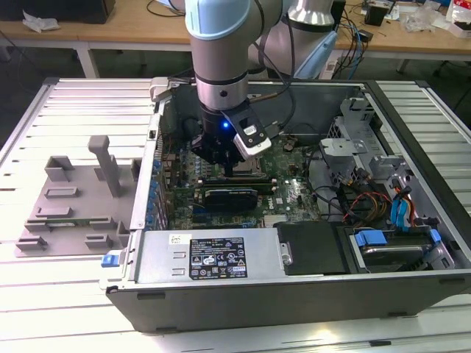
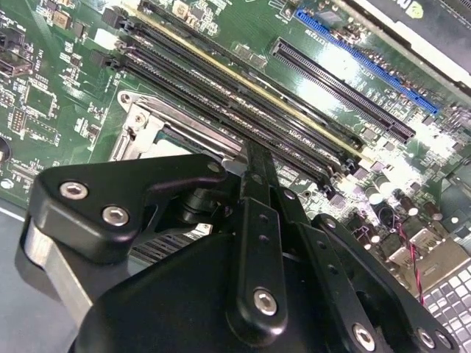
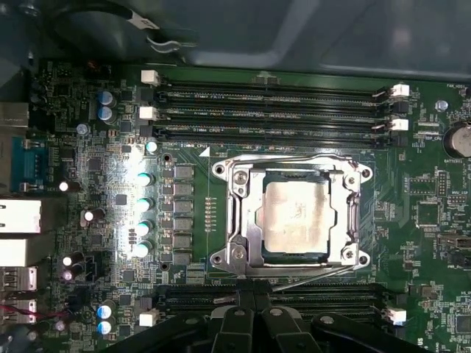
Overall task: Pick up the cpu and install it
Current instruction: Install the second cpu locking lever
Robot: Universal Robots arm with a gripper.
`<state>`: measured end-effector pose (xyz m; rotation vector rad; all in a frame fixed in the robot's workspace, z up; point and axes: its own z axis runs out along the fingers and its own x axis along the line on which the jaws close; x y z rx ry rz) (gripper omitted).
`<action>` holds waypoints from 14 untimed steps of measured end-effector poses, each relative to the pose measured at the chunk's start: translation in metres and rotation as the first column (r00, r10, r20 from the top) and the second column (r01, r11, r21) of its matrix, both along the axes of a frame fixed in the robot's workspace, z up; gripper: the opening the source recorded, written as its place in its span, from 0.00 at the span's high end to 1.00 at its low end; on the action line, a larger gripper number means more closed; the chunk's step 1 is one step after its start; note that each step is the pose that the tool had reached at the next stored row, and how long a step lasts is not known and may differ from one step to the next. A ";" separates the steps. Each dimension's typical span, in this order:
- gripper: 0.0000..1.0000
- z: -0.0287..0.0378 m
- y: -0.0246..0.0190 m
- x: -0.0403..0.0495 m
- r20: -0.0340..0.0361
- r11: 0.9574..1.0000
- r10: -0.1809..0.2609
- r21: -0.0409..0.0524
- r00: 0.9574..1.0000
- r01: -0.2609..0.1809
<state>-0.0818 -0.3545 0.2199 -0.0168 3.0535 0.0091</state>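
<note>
One cpu in one socket

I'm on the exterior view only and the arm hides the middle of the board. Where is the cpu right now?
Observer: In the first wrist view the cpu lies flat inside the metal socket frame, with its silvery top uncovered.
Operator: So is the hand carrying anything?
Observer: No. In both wrist views the hand is shut with nothing between its tips. It sits off to one side of the cpu, at the memory slots that run along the frame. I cannot tell whether it touches them.
</note>
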 end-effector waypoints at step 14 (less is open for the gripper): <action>0.89 -0.0004 -0.0035 -0.0021 -0.013 0.999 0.033 0.002 0.999 -0.033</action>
